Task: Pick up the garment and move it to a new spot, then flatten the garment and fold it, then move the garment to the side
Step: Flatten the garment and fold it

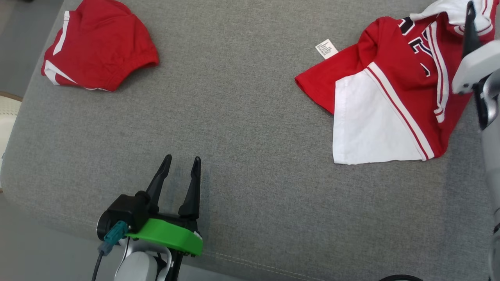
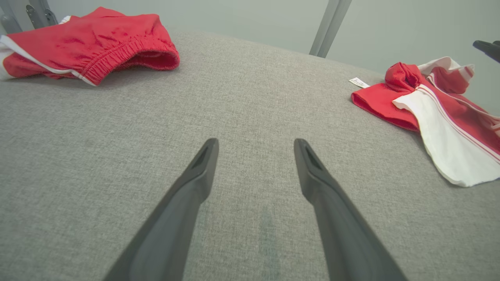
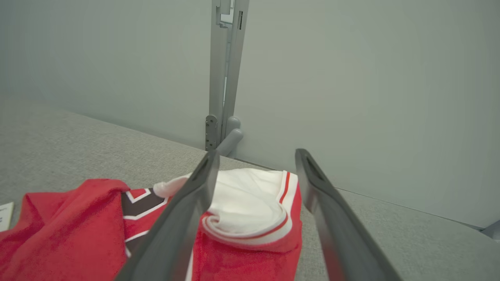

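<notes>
The garment, a red and white jersey (image 1: 386, 89) with dark lettering and a white label (image 1: 326, 48), lies crumpled on the right of the grey cushion (image 1: 250, 117). My right gripper (image 1: 470, 15) hangs over its far end. In the right wrist view this gripper (image 3: 256, 153) is open, its fingers apart above the rolled white edge of the jersey (image 3: 250, 207), with nothing gripped. My left gripper (image 1: 181, 162) rests open low over bare cushion near the front edge. In its own view this gripper (image 2: 256, 142) has grey fabric between the fingers and the jersey (image 2: 441, 121) lies far right.
A pair of red shorts (image 1: 99, 45) lies bunched at the cushion's far left corner, also in the left wrist view (image 2: 97, 43). A grey wall with a metal post (image 3: 222, 78) stands behind the cushion. A pale round object (image 1: 8, 117) sits off the left edge.
</notes>
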You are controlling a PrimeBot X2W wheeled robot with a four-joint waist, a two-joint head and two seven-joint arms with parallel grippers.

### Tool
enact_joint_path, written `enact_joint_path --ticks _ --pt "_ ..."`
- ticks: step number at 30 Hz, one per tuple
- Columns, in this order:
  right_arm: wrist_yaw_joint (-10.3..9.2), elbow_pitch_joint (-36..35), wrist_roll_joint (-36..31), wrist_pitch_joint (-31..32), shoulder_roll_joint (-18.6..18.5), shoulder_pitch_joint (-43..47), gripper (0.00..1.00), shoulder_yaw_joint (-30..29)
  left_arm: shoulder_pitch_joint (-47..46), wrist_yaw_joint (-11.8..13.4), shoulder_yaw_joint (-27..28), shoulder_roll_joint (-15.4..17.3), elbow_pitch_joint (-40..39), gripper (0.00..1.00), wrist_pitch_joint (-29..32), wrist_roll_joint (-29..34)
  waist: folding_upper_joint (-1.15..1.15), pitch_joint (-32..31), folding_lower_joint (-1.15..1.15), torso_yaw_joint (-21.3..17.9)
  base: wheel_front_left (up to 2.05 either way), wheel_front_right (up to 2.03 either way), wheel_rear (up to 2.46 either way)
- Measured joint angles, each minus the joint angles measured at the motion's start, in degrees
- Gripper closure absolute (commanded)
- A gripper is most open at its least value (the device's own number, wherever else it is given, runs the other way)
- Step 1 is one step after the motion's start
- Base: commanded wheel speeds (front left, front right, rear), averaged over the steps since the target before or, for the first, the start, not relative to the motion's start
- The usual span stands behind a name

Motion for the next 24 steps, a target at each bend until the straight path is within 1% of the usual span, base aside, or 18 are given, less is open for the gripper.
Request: enact_joint_path --ticks 1,2,3,6,8,10,15,19,20,24 --pt "0.0 -0.13 0.04 -0.07 1.24 1.8 0.0 -0.69 0.52 0.0 0.31 0.01 0.25 0.0 0.0 0.12 0.0 -0.11 0.0 -0.24 0.0 0.0 0.0" --pt "0.0 -0.13 0.04 -0.07 1.24 1.8 0.0 -0.69 0.52 0.0 0.31 0.01 0.25 0.0 0.0 0.12 0.0 -0.11 0.0 -0.24 0.0 0.0 0.0" --pt "0.0 -0.64 0.14 -0.08 2.46 3.68 0.0 -0.56 0.95 0.0 0.66 -0.02 0.47 0.0 0.0 0.32 0.0 -0.27 0.0 -0.53 0.0 0.0 0.0" --pt "0.0 -5.69 2.5 -0.32 6.14 9.82 0.0 1.64 1.52 0.0 1.14 -0.02 0.77 0.0 0.0 0.58 0.0 -1.18 0.0 -1.6 0.0 0.0 0.0" --pt "0.01 -8.24 5.09 -0.33 7.76 14.54 0.0 3.97 1.83 0.0 1.14 -0.02 1.11 0.0 0.0 0.49 0.0 -2.03 0.0 -2.56 0.0 0.0 0.0" --pt "0.01 -10.14 7.19 -0.33 8.42 19.09 0.0 6.25 2.12 0.0 0.79 -0.02 1.52 0.0 0.0 0.42 0.0 -3.03 0.0 -3.76 0.0 0.0 0.0" --pt "0.01 -12.79 10.31 -0.33 9.59 25.47 0.0 7.92 2.5 0.0 0.74 -0.04 2.1 0.0 0.0 0.62 0.0 -5.32 -0.01 -6.53 0.0 0.0 0.0" --pt "0.0 -13.06 10.18 -0.33 10.07 26.9 0.0 8.22 2.79 0.0 0.47 -0.05 2.9 0.0 0.0 0.37 0.0 -6.55 -0.01 -7.99 0.0 0.0 0.0" --pt "0.0 -12.82 10.16 -0.33 10.29 26.92 0.0 8.2 2.96 0.0 0.16 -0.05 3.47 0.0 0.0 -0.66 0.0 -6.8 -0.01 -8.15 0.0 0.0 0.0" --pt "0.0 -11.24 9.33 -0.33 10.83 26.71 0.0 8.18 3.38 0.0 -0.36 -0.05 3.97 0.0 0.0 -0.76 0.0 -7.11 -0.01 -8.13 0.0 0.0 0.0"
